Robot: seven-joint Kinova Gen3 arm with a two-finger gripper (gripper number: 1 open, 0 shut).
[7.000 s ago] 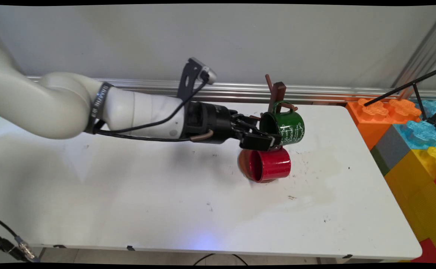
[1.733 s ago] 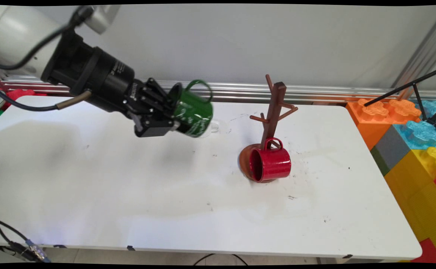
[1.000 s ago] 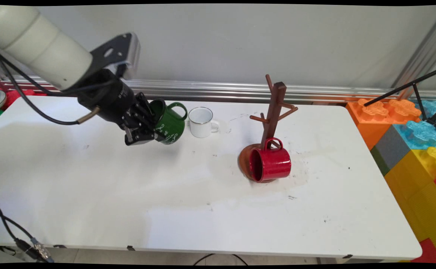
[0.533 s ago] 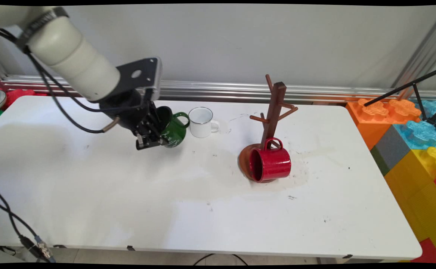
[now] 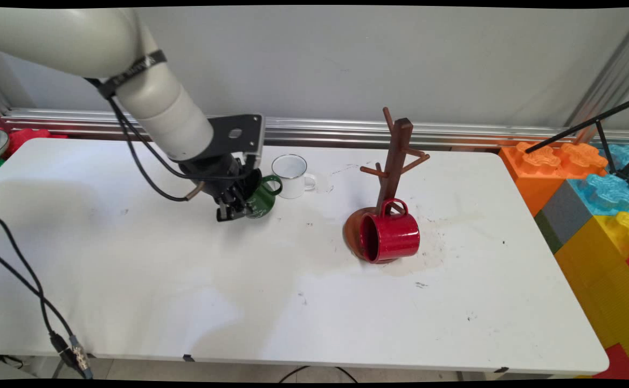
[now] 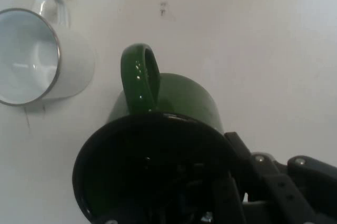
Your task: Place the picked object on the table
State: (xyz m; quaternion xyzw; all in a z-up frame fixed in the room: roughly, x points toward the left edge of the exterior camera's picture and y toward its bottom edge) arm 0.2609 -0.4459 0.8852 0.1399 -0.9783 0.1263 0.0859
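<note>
My gripper is shut on the rim of a green mug, one finger inside it and one outside. The mug stands nearly upright just above or on the table, its handle toward the right. In the hand view the green mug fills the lower middle, dark inside, handle up; the gripper grips its rim at the lower right. A white enamel mug stands upright close to the right of the green one, and shows as the white mug at the upper left of the hand view.
A brown wooden mug tree stands right of centre, with a red mug hanging by its handle from a low peg. Coloured toy blocks rise beyond the table's right edge. Black cables hang at the front left.
The green mug was carried off the mug tree to the left, then turned from tilted to nearly upright and lowered beside the white mug. The gripper has kept hold since it closed on the mug.
</note>
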